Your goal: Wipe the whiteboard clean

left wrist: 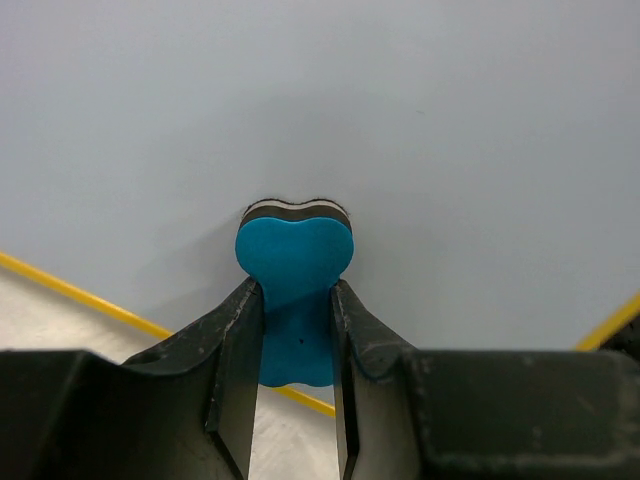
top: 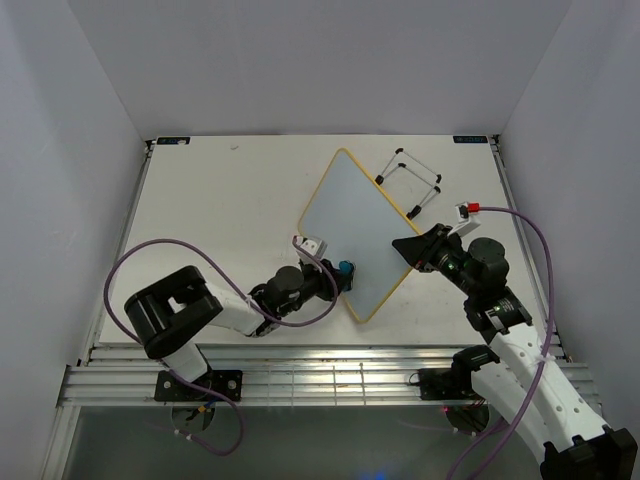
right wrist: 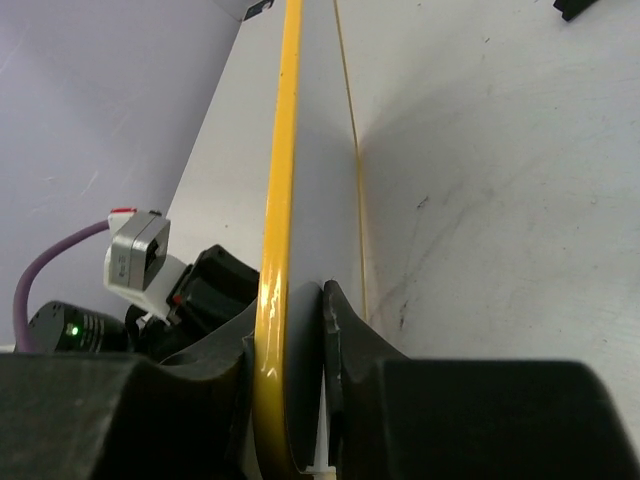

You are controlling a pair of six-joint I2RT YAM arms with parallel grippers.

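On the table, centre to right: whiteboard [top: 345, 225], white face, thin yellow frame, turned corner-on like a diamond, near corner pointing toward the arm bases. It is tipped up, not lying flat.
Board face: no writing visible in the top view or the left wrist view; faint marks cannot be ruled out.
Left gripper [left wrist: 297, 300]: pinching the waist of the blue bone-shaped eraser [left wrist: 295, 250], at the board's near-left edge.
Eraser contact: the dark felt layer appears to touch the board face; the blue lobe stands clear ahead of the fingers.
Right gripper [right wrist: 290, 335]: pressed together on the board's yellow edge at its right corner, one finger on each face.
Wire stand [top: 419, 167]: loose on the table [top: 220, 200], just beyond the board's far-right edge, apart from it.
Step in hand (judged): wiping the face while the other arm braces the board.
Progress (judged): late or finishing, since the face reads blank.
Doing it well: keep the felt flat on the face, not on one edge. Run overlapping strokes from the near-left side toward the far corner. Press lightly and evenly.
Bracing: direct each stroke toward the clamped corner, not across it, so the board does not pivot.
Risk (judged): the eraser is held by a narrow waist and could twist in the fingers under side load.
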